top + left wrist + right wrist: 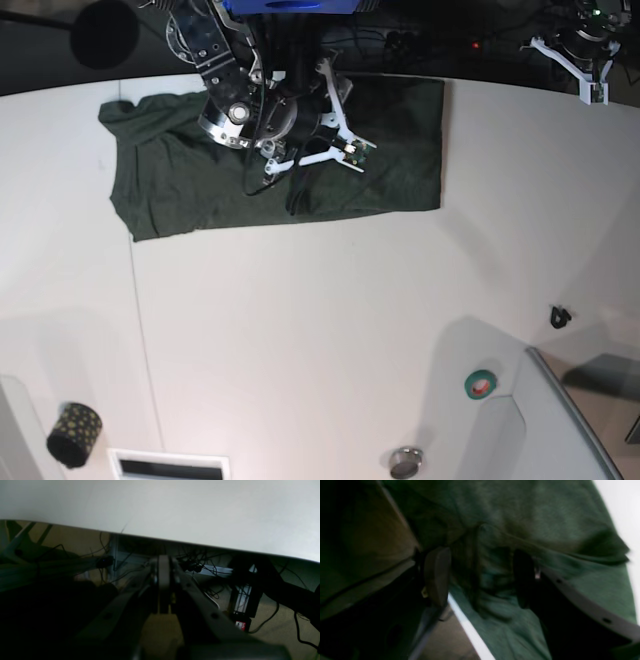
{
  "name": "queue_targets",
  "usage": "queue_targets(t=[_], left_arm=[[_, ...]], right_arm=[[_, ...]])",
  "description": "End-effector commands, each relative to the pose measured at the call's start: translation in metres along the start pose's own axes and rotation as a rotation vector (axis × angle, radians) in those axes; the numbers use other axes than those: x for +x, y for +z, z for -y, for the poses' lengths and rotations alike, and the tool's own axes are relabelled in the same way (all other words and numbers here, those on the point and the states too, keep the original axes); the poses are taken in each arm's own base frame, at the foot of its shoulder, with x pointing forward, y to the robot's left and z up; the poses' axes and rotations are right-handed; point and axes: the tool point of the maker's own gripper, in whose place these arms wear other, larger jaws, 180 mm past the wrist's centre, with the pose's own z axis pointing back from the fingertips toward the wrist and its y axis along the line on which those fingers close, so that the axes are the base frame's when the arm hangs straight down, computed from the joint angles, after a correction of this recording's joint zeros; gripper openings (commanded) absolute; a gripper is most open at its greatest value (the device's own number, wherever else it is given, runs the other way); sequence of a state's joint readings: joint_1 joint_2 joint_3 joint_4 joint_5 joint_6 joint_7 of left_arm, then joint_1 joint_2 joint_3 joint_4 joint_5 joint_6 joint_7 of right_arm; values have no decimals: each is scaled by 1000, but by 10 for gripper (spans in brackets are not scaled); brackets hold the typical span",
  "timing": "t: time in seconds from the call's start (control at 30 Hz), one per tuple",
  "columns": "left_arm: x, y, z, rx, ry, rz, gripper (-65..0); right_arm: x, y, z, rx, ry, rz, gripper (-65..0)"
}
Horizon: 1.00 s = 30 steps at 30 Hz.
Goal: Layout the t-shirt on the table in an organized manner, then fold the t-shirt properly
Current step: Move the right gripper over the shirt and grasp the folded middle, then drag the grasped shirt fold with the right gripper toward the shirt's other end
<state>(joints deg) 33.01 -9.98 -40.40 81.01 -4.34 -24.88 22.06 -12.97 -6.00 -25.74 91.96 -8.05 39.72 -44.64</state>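
Showing the left pincer (163, 580) clenched in the left wrist view, pads pressed flat together with nothing between them. Beyond its tips runs the white counter (175, 510), bare in this view, its curved edge crossing just ahead of the pincer. Under that edge: dark cables (200, 567) in a tangle and a black box with a red label (241, 615) off to the pincer's right. No t-shirt in this view.

Right wrist view: right pincer (480, 577) released, its two dark fingers (437, 575) standing well apart. Dark green t-shirt (545, 512) fills the view ahead of and between them; a bunched ridge of fabric sits in the gap. Blurry, so cannot tell if either pad touches the cloth. Thin white strip of counter edge (470, 630) runs below the left finger, more white counter at far right of the pincer.

Base view: right pincer (300, 185) sits over the t-shirt (400, 150), near the middle of the spread cloth. T-shirt lies flat as a rough rectangle along the far side of the counter (320, 330), reaching out to both sides of the pincer. Left pincer (590, 85) is at the far corner, well apart from the shirt. Well away from both pincers, near edge: dotted dark cup (74, 434), green tape roll (480, 383), small round metal item (405, 462), small black clip (560, 317), grey raised tray (590, 420).
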Motion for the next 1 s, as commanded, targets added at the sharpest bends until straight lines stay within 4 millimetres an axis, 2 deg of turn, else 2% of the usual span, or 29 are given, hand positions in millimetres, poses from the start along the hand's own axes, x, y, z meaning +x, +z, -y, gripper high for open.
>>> queue_targets(t=[0.0, 0.17, 0.27, 0.3, 0.47, 0.53, 0.73, 0.87, 0.97], left_arm=[[6, 3, -8, 18, -12, 19, -650], [5, 3, -8, 18, -11, 17, -650], [-4, 0, -9, 16, 4, -8, -650], [-1, -3, -8, 15, 8, -3, -650], [-10, -7, -8, 11, 27, -26, -650], [-10, -7, -8, 11, 27, -24, -650], [-8, -7, -8, 12, 25, -22, -650], [-9, -7, -8, 12, 26, -23, -650], [-9, -7, -8, 12, 26, -23, -650]], right_arm=[[14, 1, 1, 9, 2, 46, -282], [10, -3, -2, 22, -5, 34, -282], [9, -3, -3, 24, -6, 32, -288], [9, -3, -3, 24, -6, 32, -308], [7, -3, -1, 21, -11, 25, -516], [6, -3, -1, 21, -10, 23, -572], [-5, -3, 0, 19, -6, -1, -642], [-12, -1, -4, 21, -24, -6, -642], [-19, 4, 1, 1, -63, -7, -642]])
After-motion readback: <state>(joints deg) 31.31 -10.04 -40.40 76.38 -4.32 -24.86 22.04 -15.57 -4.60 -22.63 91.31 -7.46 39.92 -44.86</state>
